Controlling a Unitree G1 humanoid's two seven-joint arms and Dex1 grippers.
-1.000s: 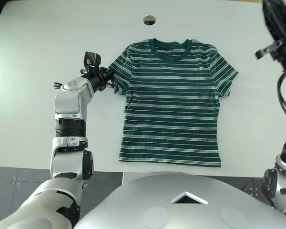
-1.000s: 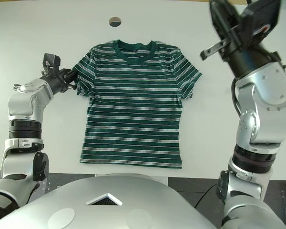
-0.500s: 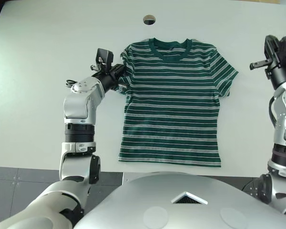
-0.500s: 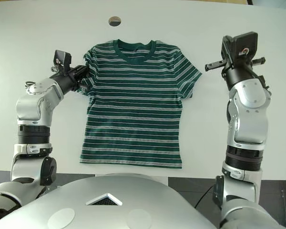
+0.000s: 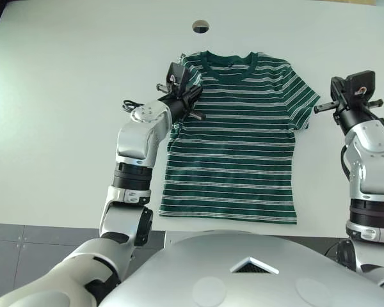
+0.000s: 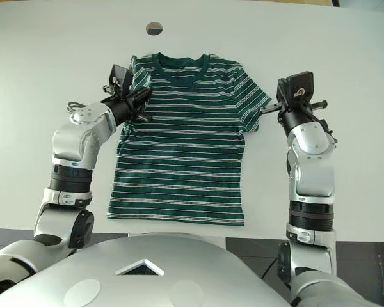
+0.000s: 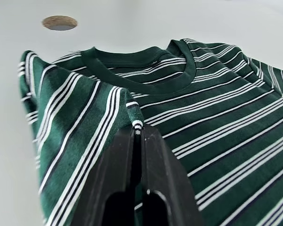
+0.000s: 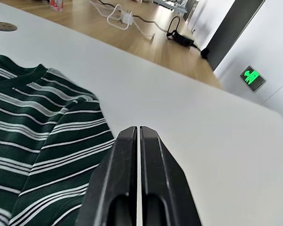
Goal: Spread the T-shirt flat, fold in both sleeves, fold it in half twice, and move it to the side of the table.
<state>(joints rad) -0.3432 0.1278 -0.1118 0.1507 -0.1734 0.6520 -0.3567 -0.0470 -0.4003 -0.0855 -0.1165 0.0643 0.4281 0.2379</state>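
The white bench (image 5: 57, 83) carries the dark green, white-striped fabric T-shirt (image 5: 243, 147), flat at its middle, collar (image 5: 228, 62) farthest from the robot. The left hand (image 7: 137, 131) is clamped on the left sleeve (image 7: 70, 122), which is folded in over the chest. The right hand (image 8: 138, 129), fingers pressed together and holding nothing, hovers just beside the right sleeve (image 5: 304, 102). A small round hole (image 5: 200, 26) lies beyond the collar.

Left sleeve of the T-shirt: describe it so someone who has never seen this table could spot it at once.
On the white table a green T-shirt with white stripes lies front up. Its left sleeve is on the robot's left, pinched by the left gripper. Unlike the right sleeve, which lies spread flat outward, it is lifted and folded in over the chest.
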